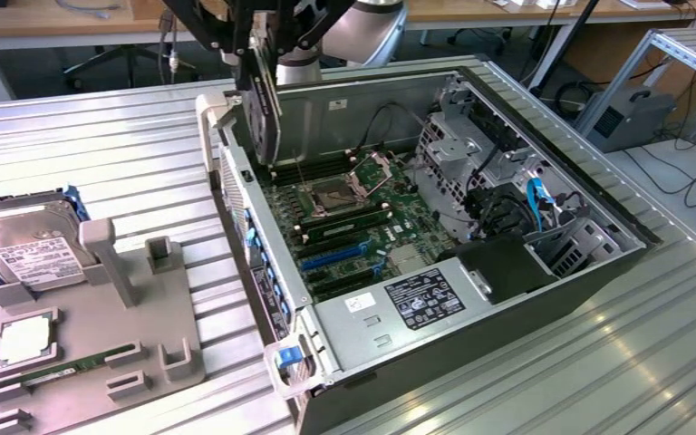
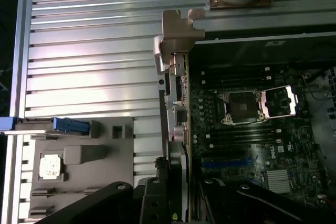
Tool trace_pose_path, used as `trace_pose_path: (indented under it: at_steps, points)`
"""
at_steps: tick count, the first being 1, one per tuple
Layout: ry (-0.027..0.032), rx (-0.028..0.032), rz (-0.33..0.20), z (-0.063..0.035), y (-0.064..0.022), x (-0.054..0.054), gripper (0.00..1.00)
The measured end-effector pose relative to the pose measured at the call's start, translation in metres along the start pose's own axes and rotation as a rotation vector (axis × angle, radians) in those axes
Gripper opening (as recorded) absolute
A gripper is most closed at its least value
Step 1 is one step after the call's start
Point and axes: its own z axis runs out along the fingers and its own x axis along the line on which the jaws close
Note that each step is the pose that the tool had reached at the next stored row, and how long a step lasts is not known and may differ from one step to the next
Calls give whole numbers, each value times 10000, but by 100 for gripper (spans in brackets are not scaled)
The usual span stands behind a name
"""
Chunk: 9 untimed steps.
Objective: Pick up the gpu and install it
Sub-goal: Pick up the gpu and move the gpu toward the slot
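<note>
The tool (image 1: 255,41), in the upper middle of the exterior view, is clamped on the gpu (image 1: 264,113). The card hangs upright and edge-on at the upper left corner of the open computer case (image 1: 590,195), beside the motherboard (image 1: 361,227). At lower left on the tabletop (image 1: 106,154), a grey fixture (image 1: 142,353) carries a hard drive (image 1: 28,245) and a RAM stick (image 1: 64,372).

Ribbed metal table (image 1: 94,163); computer case (image 1: 493,353), grey tray (image 1: 142,317)
</note>
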Motion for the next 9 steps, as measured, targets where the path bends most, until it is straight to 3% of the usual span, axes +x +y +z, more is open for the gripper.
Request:
trace_pose_path:
  at_steps: [3, 5, 7, 9]
  points:
    - [11, 1, 4, 8, 16, -250, 27]
    - [11, 1, 3, 15, 23, -358, 27]
    - [12, 8, 4, 29, 39, -615, 27]
    - [11, 92, 4, 36, 47, -748, 27]
